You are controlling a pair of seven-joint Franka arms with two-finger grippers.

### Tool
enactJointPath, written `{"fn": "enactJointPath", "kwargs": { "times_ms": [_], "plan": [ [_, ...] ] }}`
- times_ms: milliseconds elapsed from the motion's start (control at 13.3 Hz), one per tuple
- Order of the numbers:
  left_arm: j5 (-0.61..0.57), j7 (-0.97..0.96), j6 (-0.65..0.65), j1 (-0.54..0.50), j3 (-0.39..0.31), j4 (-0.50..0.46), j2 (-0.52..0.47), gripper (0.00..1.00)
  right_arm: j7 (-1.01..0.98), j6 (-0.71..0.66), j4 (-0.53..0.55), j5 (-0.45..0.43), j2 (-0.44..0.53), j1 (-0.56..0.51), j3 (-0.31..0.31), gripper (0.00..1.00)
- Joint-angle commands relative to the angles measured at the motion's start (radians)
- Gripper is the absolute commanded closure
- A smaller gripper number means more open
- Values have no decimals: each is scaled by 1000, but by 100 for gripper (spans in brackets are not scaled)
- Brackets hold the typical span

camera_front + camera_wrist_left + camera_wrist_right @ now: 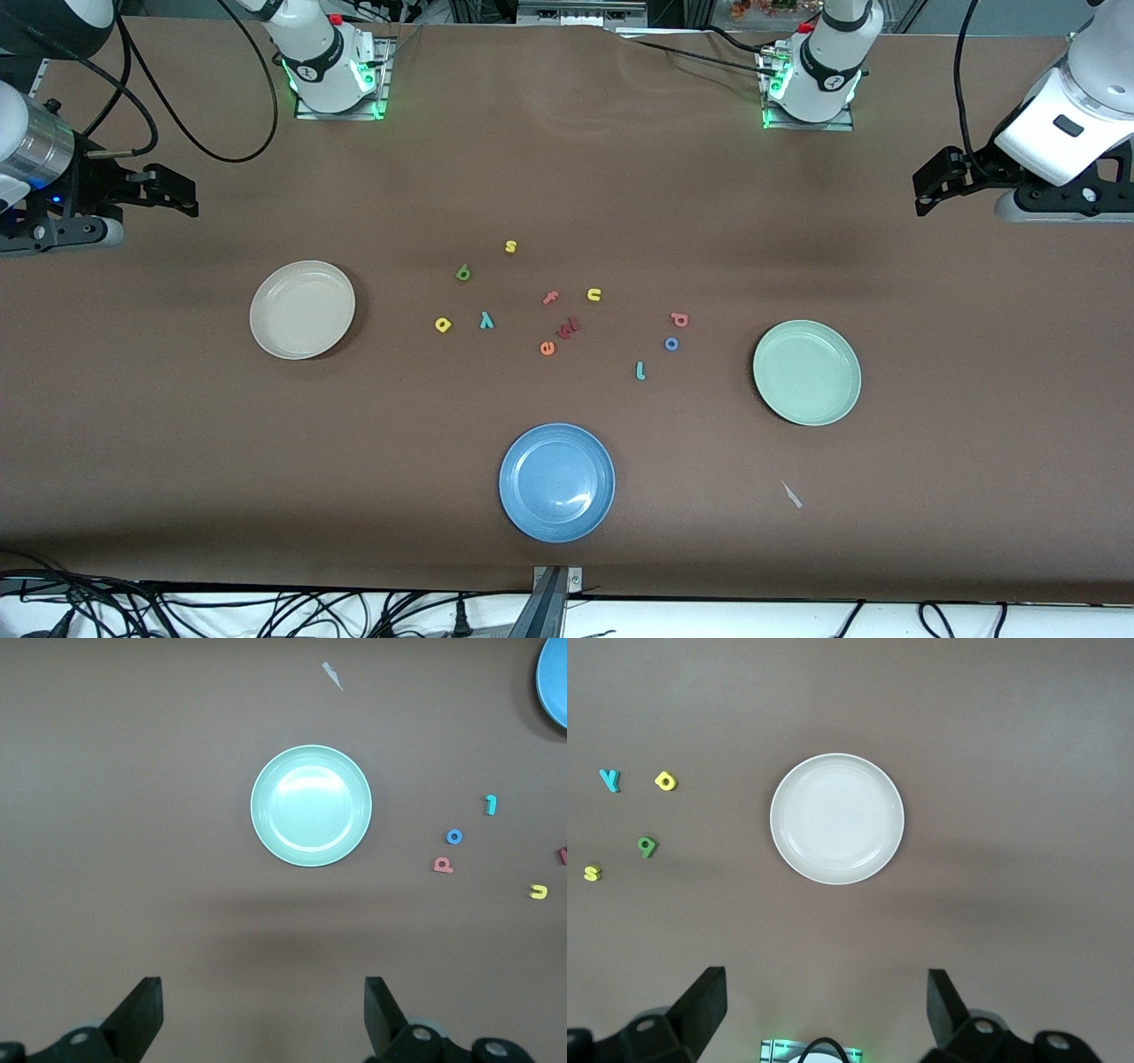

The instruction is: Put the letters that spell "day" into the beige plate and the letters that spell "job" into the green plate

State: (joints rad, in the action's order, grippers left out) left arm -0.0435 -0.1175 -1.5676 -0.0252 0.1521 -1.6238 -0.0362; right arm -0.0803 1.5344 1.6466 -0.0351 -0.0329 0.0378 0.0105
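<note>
The beige plate (302,309) (837,819) lies toward the right arm's end of the table. The pale green plate (806,372) (311,805) lies toward the left arm's end. Between them on the cloth are the dark green "d" (463,273) (648,846), yellow "a" (443,324) (665,780) and teal "y" (485,320) (609,779). Closer to the green plate are the red "b" (679,319) (443,865), blue "o" (671,344) (454,836) and teal "j" (640,370) (491,804). My right gripper (191,198) (826,1005) and left gripper (921,197) (263,1010) hang open and empty over the table's two ends.
A blue plate (556,481) sits nearest the front camera. Other loose letters lie mid-table: yellow "s" (510,246), yellow "u" (594,294), pink "f" (550,298), orange "e" (547,347) and a red letter (567,329). A paper scrap (791,494) lies nearer the camera than the green plate.
</note>
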Motion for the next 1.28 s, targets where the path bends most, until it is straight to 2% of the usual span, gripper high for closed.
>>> {"fn": "enactJointPath", "kwargs": {
  "times_ms": [0,1205],
  "plan": [
    [-19,13,15,-6,4,19,4,0,10,0,-13,-6,-5,2,-1,0],
    [-19,12,-20,2,12,21,30,0,11,0,-8,18,-28,36,5,0]
  ]
}}
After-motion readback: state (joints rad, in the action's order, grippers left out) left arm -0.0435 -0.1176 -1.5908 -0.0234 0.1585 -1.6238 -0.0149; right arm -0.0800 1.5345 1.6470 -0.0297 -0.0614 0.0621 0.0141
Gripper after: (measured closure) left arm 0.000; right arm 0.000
